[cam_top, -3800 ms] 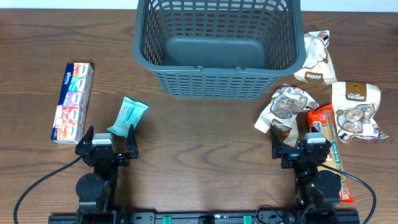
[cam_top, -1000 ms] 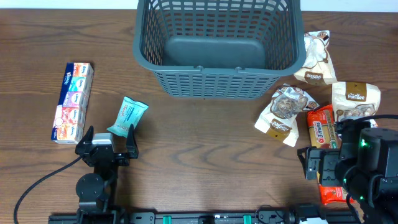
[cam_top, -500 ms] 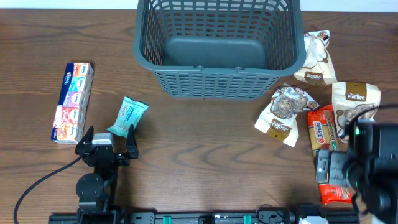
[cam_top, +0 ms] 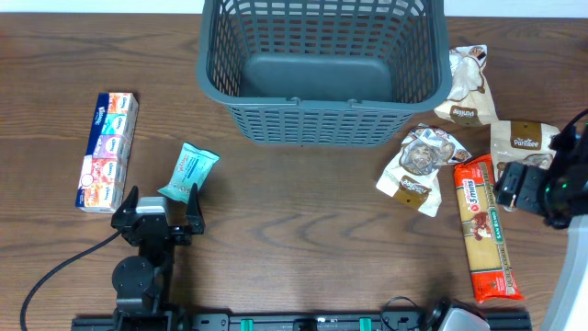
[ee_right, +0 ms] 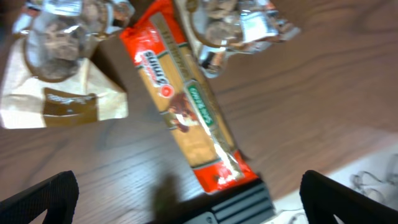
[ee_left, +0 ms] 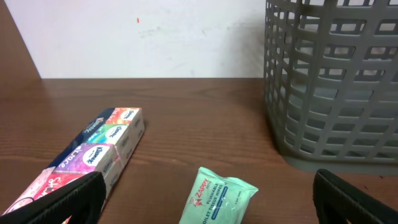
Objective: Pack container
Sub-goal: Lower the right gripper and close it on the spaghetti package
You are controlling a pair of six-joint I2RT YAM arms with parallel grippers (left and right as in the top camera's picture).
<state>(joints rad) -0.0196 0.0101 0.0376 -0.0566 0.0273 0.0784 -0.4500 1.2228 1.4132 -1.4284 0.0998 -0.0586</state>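
Observation:
The container, a dark grey lattice basket, stands empty at the back centre and also shows in the left wrist view. My left gripper rests open near the front edge, with a teal wipes pack just beyond its fingers. My right gripper is raised at the right edge, open and empty. It hovers beside a long red pasta pack, which lies below it in the right wrist view.
A multicolour tissue pack lies at the left. Three cookie bags lie right of the basket: one, one and one, partly under my right arm. The table's front rail is below the red pack.
My right arm has lifted from its rest spot at the front and swung right, uncovering the whole red pack. The left arm and the other objects have not moved.

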